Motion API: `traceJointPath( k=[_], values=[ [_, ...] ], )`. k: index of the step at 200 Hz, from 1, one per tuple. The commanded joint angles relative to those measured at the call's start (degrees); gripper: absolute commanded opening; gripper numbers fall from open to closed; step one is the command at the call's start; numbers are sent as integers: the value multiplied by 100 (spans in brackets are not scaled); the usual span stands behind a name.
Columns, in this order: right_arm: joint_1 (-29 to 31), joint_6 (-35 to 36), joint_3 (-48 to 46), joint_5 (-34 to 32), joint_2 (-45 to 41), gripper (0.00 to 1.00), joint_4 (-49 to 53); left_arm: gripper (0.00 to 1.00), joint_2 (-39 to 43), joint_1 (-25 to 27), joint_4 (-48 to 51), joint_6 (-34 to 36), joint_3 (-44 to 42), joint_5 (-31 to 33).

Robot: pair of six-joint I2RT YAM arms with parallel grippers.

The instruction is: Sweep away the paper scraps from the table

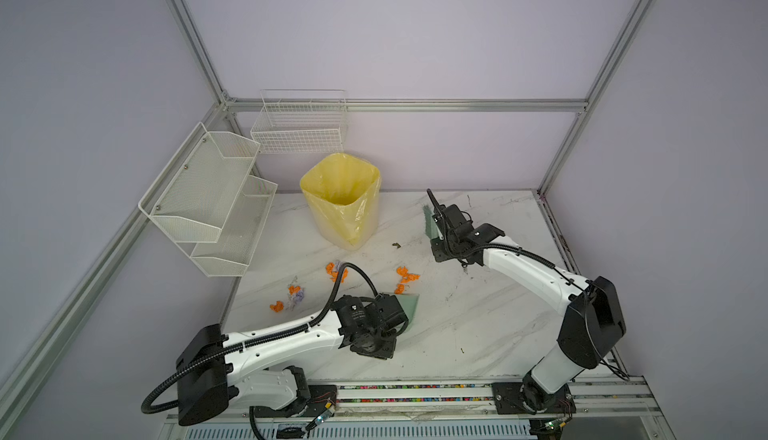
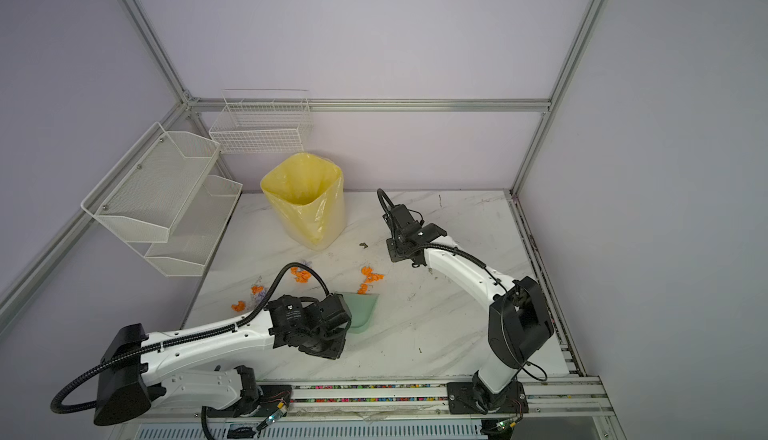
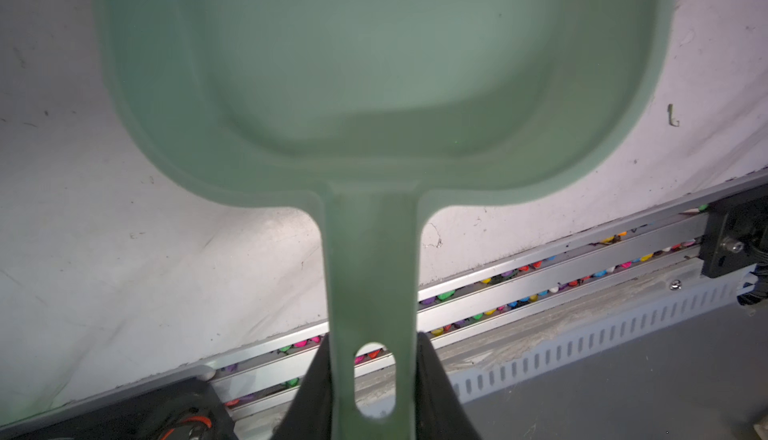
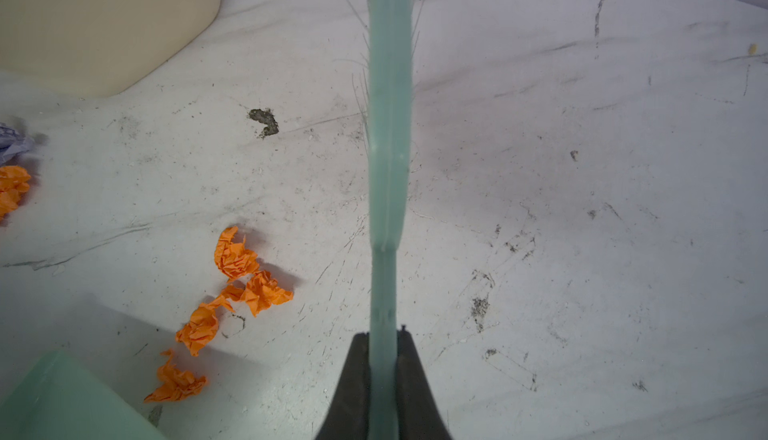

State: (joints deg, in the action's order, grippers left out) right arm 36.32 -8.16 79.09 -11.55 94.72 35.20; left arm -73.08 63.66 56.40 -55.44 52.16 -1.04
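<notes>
Orange and lilac paper scraps lie in three loose clusters on the table (image 1: 478,313): one (image 1: 336,271) in front of the bin, one (image 1: 406,277) by the dustpan's lip, one (image 1: 291,296) further left. My left gripper (image 3: 373,338) is shut on the handle of a pale green dustpan (image 3: 374,64), whose tray (image 1: 410,307) is held above the table just short of the nearest orange scraps (image 4: 237,259). My right gripper (image 4: 383,334) is shut on the handle of a green brush (image 4: 388,147), held behind and to the right of the scraps (image 2: 370,278). The bristles are mostly out of view.
A bin with a yellow bag (image 1: 340,201) stands at the back of the table. White mesh shelves (image 1: 208,201) and a wire basket (image 1: 299,126) hang at the back left. A small dark speck of debris (image 1: 396,245) lies between bin and brush. The frame rail (image 1: 415,390) runs along the front edge.
</notes>
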Motion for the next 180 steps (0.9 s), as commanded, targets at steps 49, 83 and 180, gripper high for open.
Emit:
traceJointPath(
  k=[49, 83, 180],
  values=[
    [-10, 479, 282, 238, 213, 0, -185, 0, -346, 239, -33, -345, -171, 78],
    [-10, 597, 422, -219, 442, 0, -41, 0, -369, 235, -71, -415, -337, -25],
    [85, 729, 517, 92, 779, 0, -259, 0, -340, 319, -103, -516, -437, 7]
  ],
)
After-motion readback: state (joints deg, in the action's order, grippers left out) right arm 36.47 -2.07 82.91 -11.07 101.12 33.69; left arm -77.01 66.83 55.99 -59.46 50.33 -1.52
